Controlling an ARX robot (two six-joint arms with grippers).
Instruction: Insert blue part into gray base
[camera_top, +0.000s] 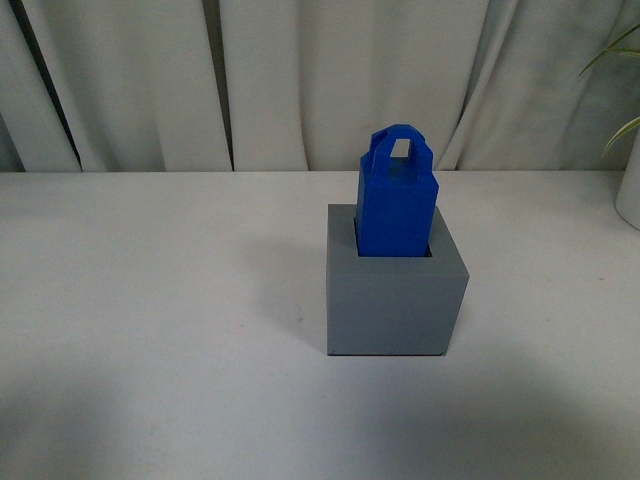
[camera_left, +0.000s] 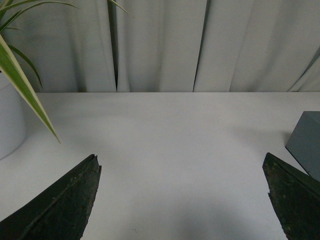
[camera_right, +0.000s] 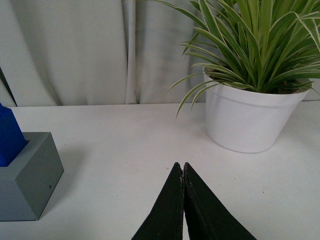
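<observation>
The blue part (camera_top: 397, 200) stands upright in the square recess of the gray base (camera_top: 396, 300) at the middle of the white table, its loop handle up. Neither arm shows in the front view. My left gripper (camera_left: 182, 165) is open and empty over bare table, with a corner of the gray base (camera_left: 306, 142) beside it. My right gripper (camera_right: 182, 167) is shut and empty, apart from the gray base (camera_right: 27, 175) and the blue part (camera_right: 9, 137) that sticks out of it.
A white pot with a striped green plant (camera_right: 247, 117) stands on the table near my right gripper. Another white pot (camera_left: 10, 125) with leaves stands near my left gripper. Pale curtains (camera_top: 300, 80) hang behind the table's far edge.
</observation>
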